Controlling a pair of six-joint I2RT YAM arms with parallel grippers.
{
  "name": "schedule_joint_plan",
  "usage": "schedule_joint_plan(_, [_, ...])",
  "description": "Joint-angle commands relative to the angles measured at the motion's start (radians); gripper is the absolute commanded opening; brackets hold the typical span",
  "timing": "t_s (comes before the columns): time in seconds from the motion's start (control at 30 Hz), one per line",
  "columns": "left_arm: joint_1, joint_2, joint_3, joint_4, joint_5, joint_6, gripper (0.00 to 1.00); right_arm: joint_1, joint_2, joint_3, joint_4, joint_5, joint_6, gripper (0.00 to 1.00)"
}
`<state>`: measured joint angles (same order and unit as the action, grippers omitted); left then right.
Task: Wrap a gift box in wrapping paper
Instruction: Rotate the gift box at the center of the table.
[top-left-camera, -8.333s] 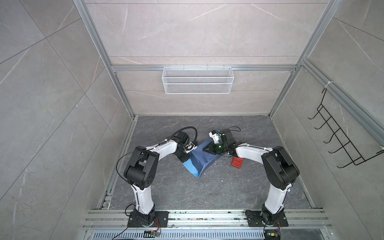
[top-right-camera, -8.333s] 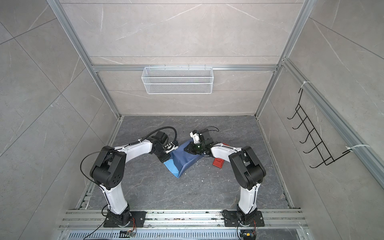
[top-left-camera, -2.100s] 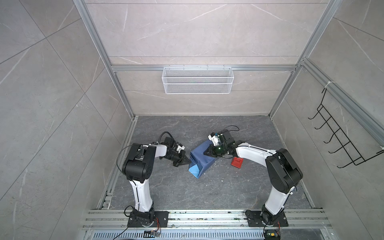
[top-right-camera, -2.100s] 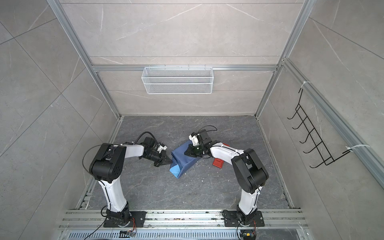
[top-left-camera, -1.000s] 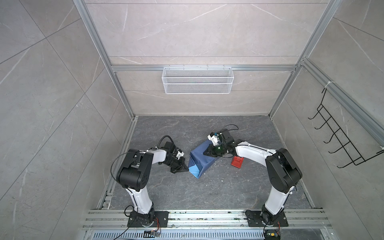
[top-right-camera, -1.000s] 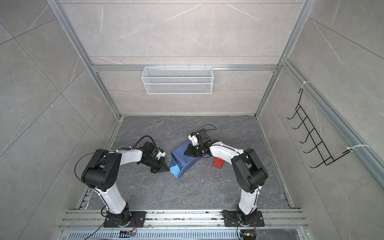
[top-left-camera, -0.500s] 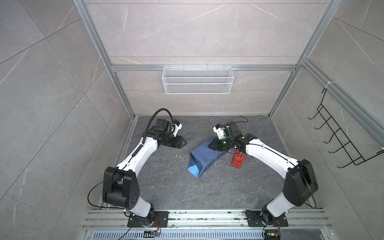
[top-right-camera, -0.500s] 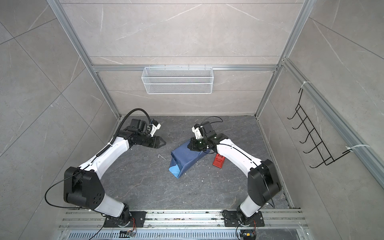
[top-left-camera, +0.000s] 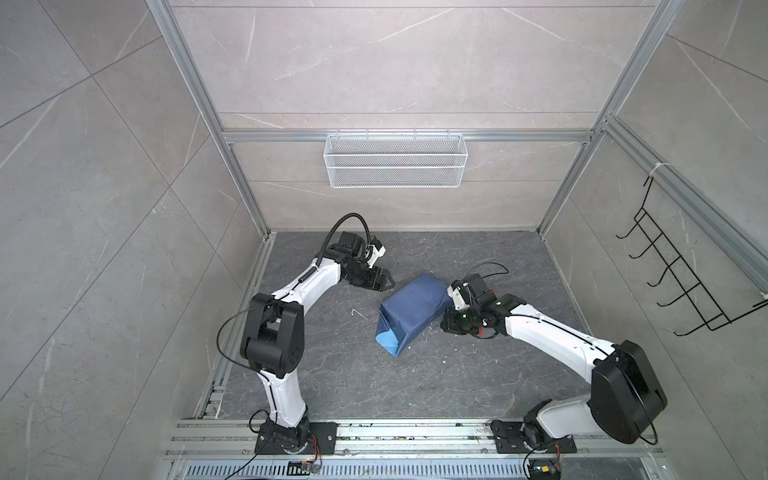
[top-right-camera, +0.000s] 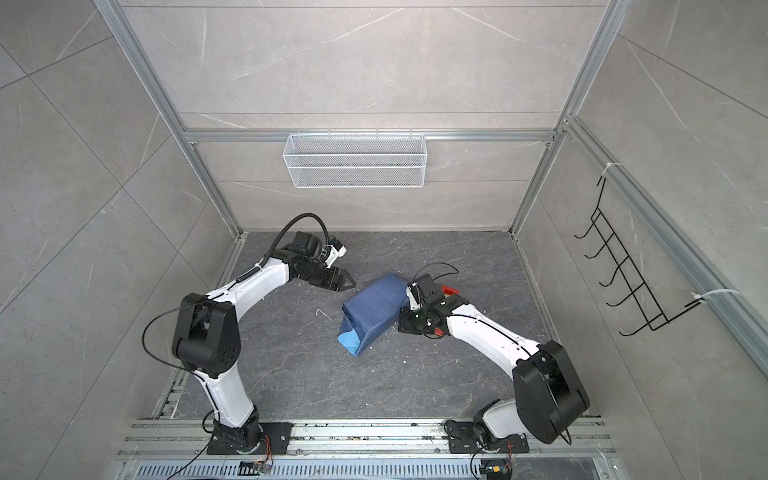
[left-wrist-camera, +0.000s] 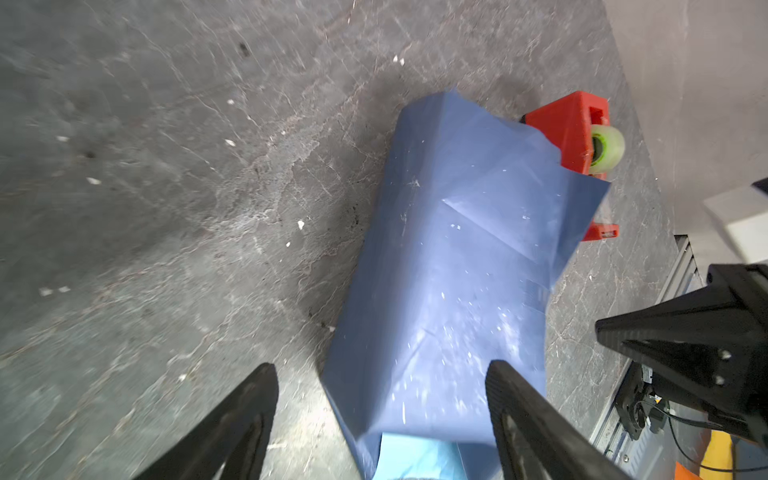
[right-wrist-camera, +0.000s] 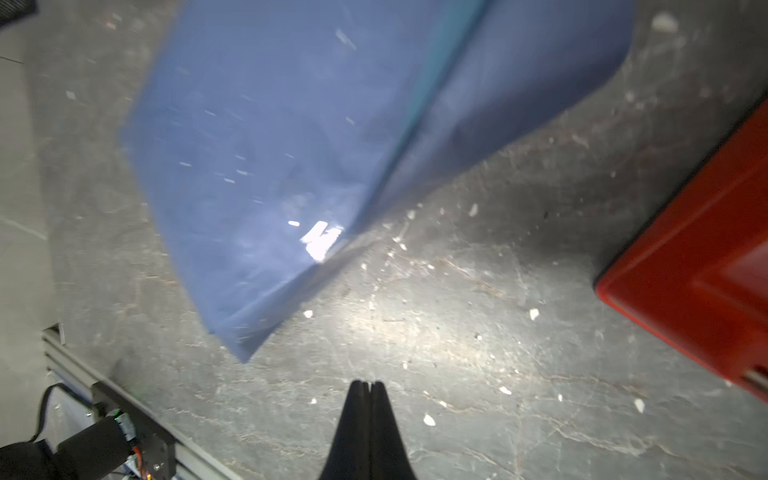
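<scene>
The wrapping paper (top-left-camera: 409, 309) was seen folded into a bundle on the floor (top-left-camera: 332, 374). The left gripper (left-wrist-camera: 380, 369) was held near it, spread wide and empty. The right gripper (right-wrist-camera: 365, 384) was closed on nothing.

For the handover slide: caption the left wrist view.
Open left hand near creased blue wrapping paper, red plastic tape dispenser beyond.

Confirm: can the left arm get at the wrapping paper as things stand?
Likely yes: the left gripper has its jaws open, aimed at the wrapping paper, with only bare floor between.
</scene>
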<state>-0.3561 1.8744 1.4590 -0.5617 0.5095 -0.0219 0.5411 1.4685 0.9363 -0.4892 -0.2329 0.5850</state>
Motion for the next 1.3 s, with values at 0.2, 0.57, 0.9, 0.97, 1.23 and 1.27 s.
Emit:
schedule_joint_plan(0.2, [-0.036,0.048,0.023,-0.017,0.109,-0.061,0.83,0.004,0.190,0.115,0.102,0.037,0.029,0.00])
schedule_joint_plan(0.57, [-0.039,-0.066,-0.204,0.103,0.199,-0.188,0.83,-0.030,0.332,0.299,0.085,-0.021,-0.040,0.00])
schedule_joint_plan(0.9, [-0.054,-0.261,-0.342,0.135,0.086,-0.126,0.83,-0.058,0.438,0.449,0.038,-0.106,-0.117,0.00])
schedule_joint_plan(0.97, [-0.046,-0.309,-0.291,0.044,-0.027,0.014,0.84,-0.070,0.390,0.416,0.039,-0.105,-0.110,0.00])
schedule_joint_plan(1.23, [-0.037,-0.366,-0.276,0.024,-0.071,0.525,1.00,-0.076,0.188,0.256,-0.012,-0.031,-0.133,0.01])
schedule_joint_plan(1.27, [-0.046,-0.358,-0.273,0.019,-0.057,0.598,1.00,-0.076,0.178,0.237,-0.008,-0.042,-0.134,0.01])
